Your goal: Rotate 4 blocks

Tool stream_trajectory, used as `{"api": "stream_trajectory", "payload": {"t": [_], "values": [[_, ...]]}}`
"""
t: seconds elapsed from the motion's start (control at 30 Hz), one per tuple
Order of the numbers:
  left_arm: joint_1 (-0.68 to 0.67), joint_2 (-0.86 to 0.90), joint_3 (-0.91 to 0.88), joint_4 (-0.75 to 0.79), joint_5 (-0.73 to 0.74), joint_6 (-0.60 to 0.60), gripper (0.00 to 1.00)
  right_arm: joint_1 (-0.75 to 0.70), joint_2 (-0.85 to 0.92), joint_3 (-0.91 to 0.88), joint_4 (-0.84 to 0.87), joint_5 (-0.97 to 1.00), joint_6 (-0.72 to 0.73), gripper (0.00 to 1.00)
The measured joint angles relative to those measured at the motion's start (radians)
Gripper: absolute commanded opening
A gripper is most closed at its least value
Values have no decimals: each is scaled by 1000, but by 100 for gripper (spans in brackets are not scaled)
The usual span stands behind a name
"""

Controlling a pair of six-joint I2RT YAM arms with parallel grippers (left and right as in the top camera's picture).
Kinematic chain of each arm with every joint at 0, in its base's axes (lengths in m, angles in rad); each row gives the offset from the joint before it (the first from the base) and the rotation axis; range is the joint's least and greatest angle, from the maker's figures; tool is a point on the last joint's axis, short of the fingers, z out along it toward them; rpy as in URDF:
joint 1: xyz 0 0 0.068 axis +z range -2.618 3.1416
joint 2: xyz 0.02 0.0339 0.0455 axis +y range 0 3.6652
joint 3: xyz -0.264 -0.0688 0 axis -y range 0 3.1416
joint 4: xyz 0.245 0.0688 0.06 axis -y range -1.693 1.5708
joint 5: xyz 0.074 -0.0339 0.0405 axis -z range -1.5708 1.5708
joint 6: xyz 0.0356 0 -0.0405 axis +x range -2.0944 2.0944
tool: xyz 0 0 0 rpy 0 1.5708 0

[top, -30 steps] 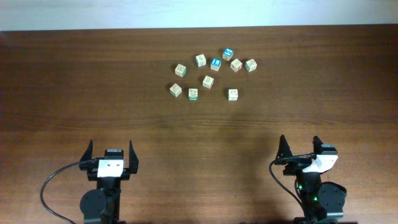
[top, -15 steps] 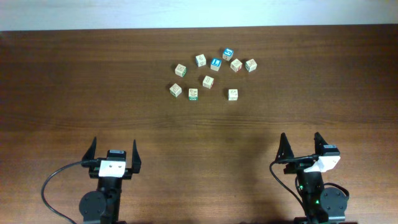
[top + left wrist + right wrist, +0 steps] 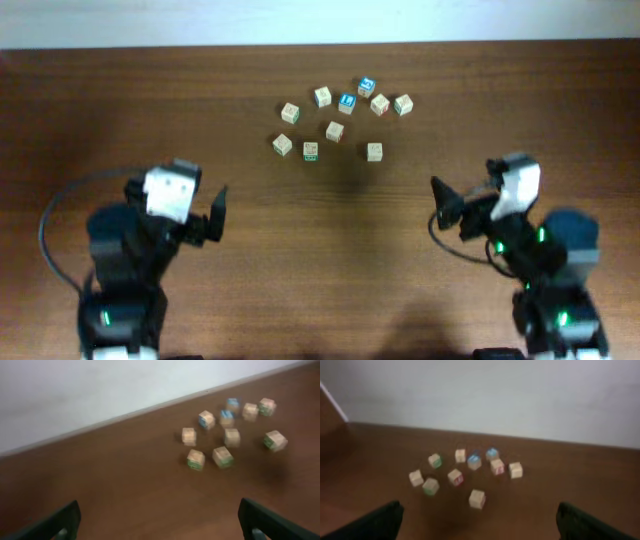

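Note:
Several small light-wood blocks [image 3: 335, 130] lie scattered at the far middle of the table, apart from each other. Their prints are too blurred to read. In the left wrist view the blocks [image 3: 222, 456] sit far ahead to the right; in the right wrist view the nearest block [image 3: 477, 498] lies ahead at centre. My left gripper [image 3: 182, 206] hovers over the near left of the table, open and empty [image 3: 160, 516]. My right gripper [image 3: 468, 186] hovers at the near right, also open and empty [image 3: 479, 512]. Both are well short of the blocks.
Two blue-faced cubes [image 3: 347, 102] [image 3: 367, 86] sit among the beige ones at the back of the cluster. The brown wooden table [image 3: 320, 250] ends at a pale wall behind the cubes. Black cables trail from both arms.
Both arms have lifted from their low rest at the front edge and swung forward toward the blocks. The jaws stay wide apart. No block has moved.

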State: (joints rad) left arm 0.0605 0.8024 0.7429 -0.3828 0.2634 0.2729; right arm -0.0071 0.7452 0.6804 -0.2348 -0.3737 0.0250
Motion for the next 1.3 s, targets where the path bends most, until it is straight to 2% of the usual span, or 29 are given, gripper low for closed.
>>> {"api": "stream_trajectory", "payload": {"t": [0.07, 0.17, 0.27, 0.37, 0.47, 0.53, 0.6, 0.63, 0.73, 0.87, 0.93, 1.23, 1.3], "values": [[2, 187, 165, -98, 38, 0, 99, 0, 183, 172, -172, -35, -3, 98], [2, 487, 453, -323, 71, -1, 99, 0, 488, 459, -396, -78, -2, 98], [2, 737, 698, -465, 90, 0, 99, 8, 707, 654, -483, -130, -6, 98], [2, 933, 899, -540, 120, 0, 99, 75, 907, 842, -550, -136, -54, 98], [-3, 1110, 1080, -613, 136, 0, 99, 194, 1144, 1075, -677, -23, -84, 98], [-14, 1195, 1106, -611, 142, 0, 99, 244, 1264, 1122, -669, 53, -88, 98], [-19, 1242, 1106, -617, 142, 0, 99, 257, 1329, 1122, -649, 71, -89, 100], [-19, 1251, 1106, -621, 142, 0, 99, 257, 1354, 1122, -632, 74, -89, 83], [-19, 1251, 1107, -624, 145, 0, 99, 257, 1379, 1123, -612, 114, -76, 71], [-19, 1251, 1107, -613, 146, 0, 99, 261, 1440, 1123, -605, 242, 83, 64], [-19, 1251, 1107, -613, 146, 0, 99, 273, 1488, 1122, -603, 283, 141, 58], [-19, 1251, 1107, -616, 148, 0, 99, 312, 1534, 1123, -631, 362, 265, 26], [-19, 1251, 1107, -616, 148, 0, 99, 312, 1534, 1125, -656, 367, 267, 24]]}}
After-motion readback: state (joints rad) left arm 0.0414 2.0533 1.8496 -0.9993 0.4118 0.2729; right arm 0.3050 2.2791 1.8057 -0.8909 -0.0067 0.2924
